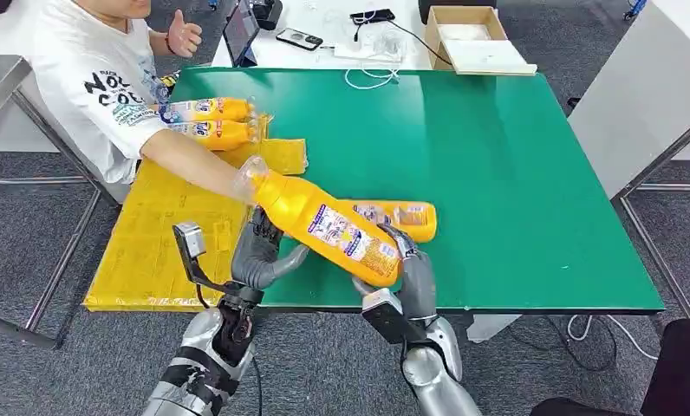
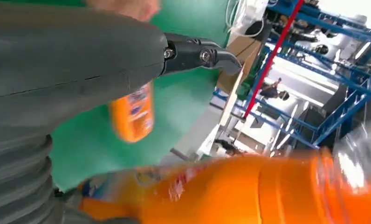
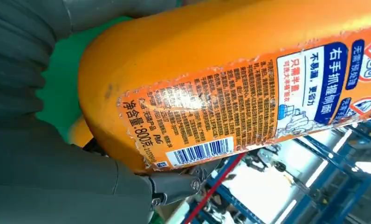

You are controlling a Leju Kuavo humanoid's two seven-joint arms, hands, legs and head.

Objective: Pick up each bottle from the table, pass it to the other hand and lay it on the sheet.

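My right hand (image 1: 411, 279) grips the base of an orange bottle (image 1: 333, 230) and holds it tilted above the front edge of the green table (image 1: 515, 173), its clear cap toward the yellow sheet (image 1: 146, 247). The label fills the right wrist view (image 3: 230, 79). My left hand (image 1: 259, 251) is just under the bottle's neck end with its fingers (image 2: 197, 53) spread apart; the bottle (image 2: 249, 191) is blurred beside them. A second orange bottle (image 1: 400, 217) lies on the table behind the held one. Two more bottles (image 1: 210, 121) lie on the sheet's far end.
A person in a white shirt sits at the left, one forearm (image 1: 185, 160) stretched over the sheet up to the held bottle's cap. A cardboard box (image 1: 471, 39), a phone (image 1: 298, 38) and cables lie on the white table beyond. Metal table frames stand on both sides.
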